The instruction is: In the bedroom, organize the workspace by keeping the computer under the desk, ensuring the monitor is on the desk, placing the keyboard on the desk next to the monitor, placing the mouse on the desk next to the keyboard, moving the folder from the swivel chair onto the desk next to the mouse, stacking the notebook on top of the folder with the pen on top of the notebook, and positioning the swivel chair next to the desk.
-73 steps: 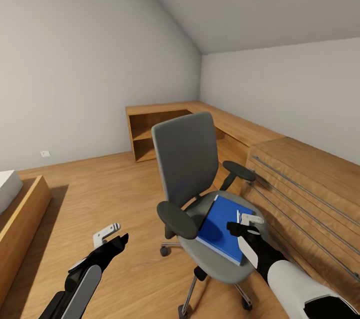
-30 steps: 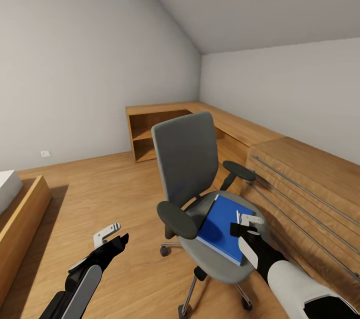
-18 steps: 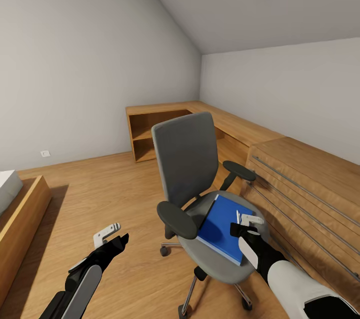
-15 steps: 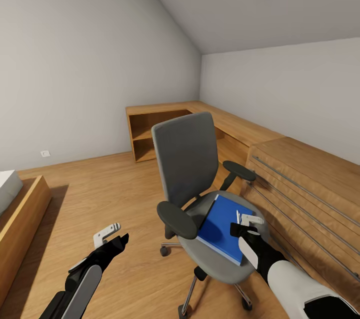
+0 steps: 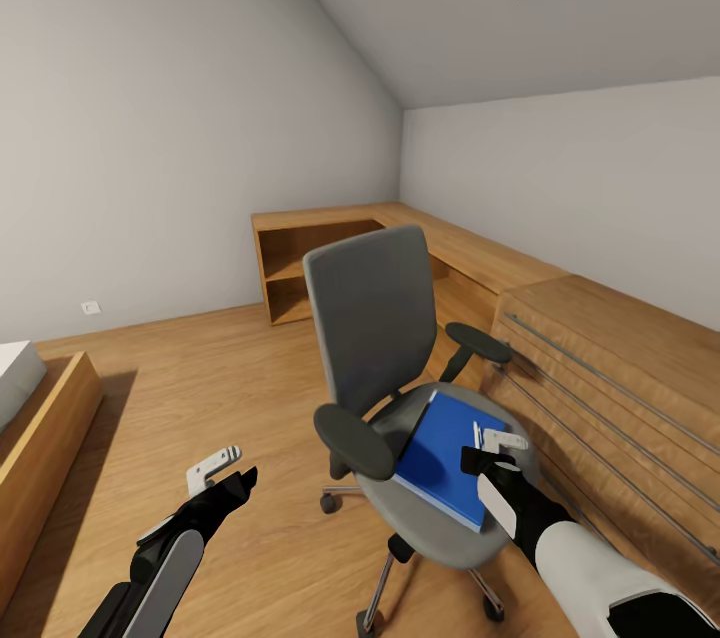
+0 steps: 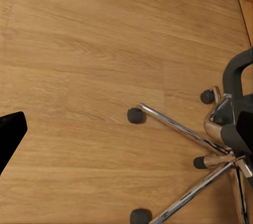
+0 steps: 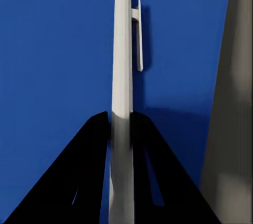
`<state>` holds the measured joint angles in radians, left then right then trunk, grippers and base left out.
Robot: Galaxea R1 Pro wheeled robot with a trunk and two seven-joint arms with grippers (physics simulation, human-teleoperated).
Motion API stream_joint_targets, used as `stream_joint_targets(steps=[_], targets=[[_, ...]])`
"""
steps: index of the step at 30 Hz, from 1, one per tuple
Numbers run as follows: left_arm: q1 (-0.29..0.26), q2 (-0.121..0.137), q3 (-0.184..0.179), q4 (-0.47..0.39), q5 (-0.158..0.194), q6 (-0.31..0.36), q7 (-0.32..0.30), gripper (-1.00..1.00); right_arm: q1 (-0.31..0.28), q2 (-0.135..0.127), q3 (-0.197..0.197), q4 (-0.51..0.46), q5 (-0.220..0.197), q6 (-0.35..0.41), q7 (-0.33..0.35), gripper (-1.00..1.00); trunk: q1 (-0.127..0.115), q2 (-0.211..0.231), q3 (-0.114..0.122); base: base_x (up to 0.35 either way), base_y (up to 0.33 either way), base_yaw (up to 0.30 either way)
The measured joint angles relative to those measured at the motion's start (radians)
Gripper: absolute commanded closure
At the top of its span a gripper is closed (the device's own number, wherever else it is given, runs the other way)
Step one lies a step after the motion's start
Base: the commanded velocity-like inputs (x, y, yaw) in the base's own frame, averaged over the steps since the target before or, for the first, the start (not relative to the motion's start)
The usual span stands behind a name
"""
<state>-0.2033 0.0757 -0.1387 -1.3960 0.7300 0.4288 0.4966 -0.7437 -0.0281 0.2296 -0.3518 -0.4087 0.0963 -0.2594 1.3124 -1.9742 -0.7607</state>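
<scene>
A grey swivel chair (image 5: 375,318) stands in the middle of the room, with a blue folder (image 5: 440,458) lying flat on its seat. My right gripper (image 5: 492,450) hovers over the folder's near right edge, shut on a white pen (image 5: 476,434). In the right wrist view the pen (image 7: 122,50) runs out between the two black fingers (image 7: 89,155) above the folder's blue cover (image 7: 52,50); the gripper (image 7: 121,121) pinches its lower part. My left gripper (image 5: 215,470) hangs open and empty over the floor, left of the chair's base (image 6: 211,145).
A wooden corner desk (image 5: 330,218) with open shelves runs along the far and right walls. A wooden cabinet front with metal rails (image 5: 600,368) stands right of the chair. A low wooden bed frame (image 5: 40,428) is at the left. Bare wood floor (image 5: 200,368) lies between.
The right gripper with the pen edged slightly rightward over the folder early on; over the last second nothing has visibly moved.
</scene>
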Motion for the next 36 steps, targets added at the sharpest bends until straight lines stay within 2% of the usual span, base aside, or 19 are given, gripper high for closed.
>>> stream_joint_targets(steps=[11,16,19,21,24,26,29,33,36], targets=[[0.001,-0.001,-0.006,-0.003,-0.004,0.000,0.000,-1.00,0.000,-0.003,0.000,-0.018,-0.001,0.001,0.000,1.00,-0.042,0.077,0.034,0.000,0.000,0.000],[0.001,0.000,-0.007,-0.004,-0.004,0.000,0.000,-1.00,0.002,-0.010,-0.001,-0.083,0.000,0.028,0.000,1.00,-0.061,0.112,0.050,-0.007,0.000,0.000],[0.002,0.000,-0.008,-0.004,-0.004,0.000,0.000,-1.00,0.012,-0.026,-0.001,-0.166,-0.002,0.079,0.000,1.00,-0.073,0.133,0.060,-0.134,0.000,0.000],[0.002,-0.001,-0.008,-0.005,-0.004,0.000,0.000,-1.00,0.046,-0.039,-0.002,-0.263,-0.002,0.125,-0.001,1.00,-0.080,0.147,0.066,-0.248,0.000,0.000],[0.002,0.000,-0.008,-0.004,-0.004,0.000,0.000,-1.00,0.144,-0.058,-0.003,-0.449,-0.003,0.198,-0.026,1.00,-0.091,0.168,0.075,-0.299,0.000,0.000],[0.002,0.000,-0.008,-0.004,-0.004,0.000,0.000,-1.00,0.179,-0.064,-0.003,-0.526,-0.003,0.227,-0.050,1.00,-0.099,0.182,0.081,-0.321,0.000,0.000],[0.001,-0.001,-0.008,-0.005,-0.004,0.000,0.000,-1.00,0.251,-0.072,-0.003,-0.706,-0.013,0.284,-0.129,1.00,-0.111,0.203,0.091,-0.333,0.000,0.000],[0.002,-0.001,-0.008,-0.029,-0.005,0.000,0.000,-1.00,0.303,-0.076,-0.004,-0.842,-0.050,0.319,-0.170,1.00,-0.126,0.231,0.103,-0.263,0.000,0.000],[0.023,-0.001,-0.020,-0.074,-0.005,0.001,0.001,-1.00,0.320,-0.080,-0.004,-0.896,-0.064,0.353,-0.180,1.00,-0.138,0.252,0.113,-0.082,0.000,0.000]])
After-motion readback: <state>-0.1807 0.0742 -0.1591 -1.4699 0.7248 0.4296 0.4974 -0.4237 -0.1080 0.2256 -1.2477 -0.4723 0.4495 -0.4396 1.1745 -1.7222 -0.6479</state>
